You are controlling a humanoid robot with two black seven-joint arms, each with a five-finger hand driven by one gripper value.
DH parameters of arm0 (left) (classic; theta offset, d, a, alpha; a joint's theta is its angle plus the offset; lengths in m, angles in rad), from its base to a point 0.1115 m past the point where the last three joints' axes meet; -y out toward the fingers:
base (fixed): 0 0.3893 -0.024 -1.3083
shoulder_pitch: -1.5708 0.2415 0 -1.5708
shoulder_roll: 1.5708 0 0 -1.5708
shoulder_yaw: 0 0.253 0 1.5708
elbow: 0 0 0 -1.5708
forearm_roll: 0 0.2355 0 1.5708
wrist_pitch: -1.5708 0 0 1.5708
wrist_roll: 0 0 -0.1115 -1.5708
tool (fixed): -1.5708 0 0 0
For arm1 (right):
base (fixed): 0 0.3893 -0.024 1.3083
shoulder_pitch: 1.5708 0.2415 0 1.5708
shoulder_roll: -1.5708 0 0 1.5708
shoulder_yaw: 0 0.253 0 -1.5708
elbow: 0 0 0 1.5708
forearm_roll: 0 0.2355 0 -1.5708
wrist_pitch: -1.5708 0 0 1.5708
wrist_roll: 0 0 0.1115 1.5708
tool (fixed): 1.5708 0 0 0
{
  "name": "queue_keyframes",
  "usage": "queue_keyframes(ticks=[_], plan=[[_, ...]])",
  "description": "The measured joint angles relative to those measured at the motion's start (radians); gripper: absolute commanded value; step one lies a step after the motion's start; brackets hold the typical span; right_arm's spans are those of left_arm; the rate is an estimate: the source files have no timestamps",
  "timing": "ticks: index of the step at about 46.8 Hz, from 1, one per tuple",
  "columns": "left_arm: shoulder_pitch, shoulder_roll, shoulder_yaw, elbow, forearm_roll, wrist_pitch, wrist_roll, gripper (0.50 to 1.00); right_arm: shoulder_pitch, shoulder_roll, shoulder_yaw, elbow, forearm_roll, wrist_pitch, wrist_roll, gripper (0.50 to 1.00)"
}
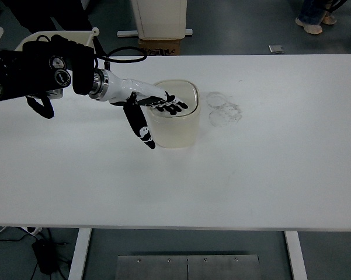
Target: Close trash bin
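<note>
Where the white table (268,169) runs back toward its far edge, the trash bin (174,125) stands upright a little left of the middle, a squat, pale, translucent box with rounded corners. Its top faces straight up at the camera and looks about as wide as it is deep, so no long axis can be told. The lid (184,90) lies flat across the top and appears closed, a cream panel inside the rim. The left hand (152,105) reaches in over the bin from the left, palm down, its fingers (170,106) stretched out nearly flat and slightly fanned over the lid's left half; whether they press the lid or hang just above it cannot be told. The thumb (140,127) hangs down apart from them, along the bin's left wall. The hand grips nothing. Just right of the bin, faint ring-shaped marks (223,109) stain the tabletop. Beyond the table, at the top right corner, a person's shoes (313,22) show on the floor.
</note>
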Motion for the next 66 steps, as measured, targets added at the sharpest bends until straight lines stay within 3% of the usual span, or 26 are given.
queue_keyframes(ticks=[28,66], plan=[[-0.055,0.015,-0.004,0.003,-0.016,-0.007,0.000,1.000,0.000,0.000,0.000,0.000,0.000,0.000,0.000,0.993],[-0.027,-0.029,-0.003,0.001,0.002,-0.010,0.000,1.000,0.000,0.000,0.000,0.000,0.000,0.000,0.000,0.993]])
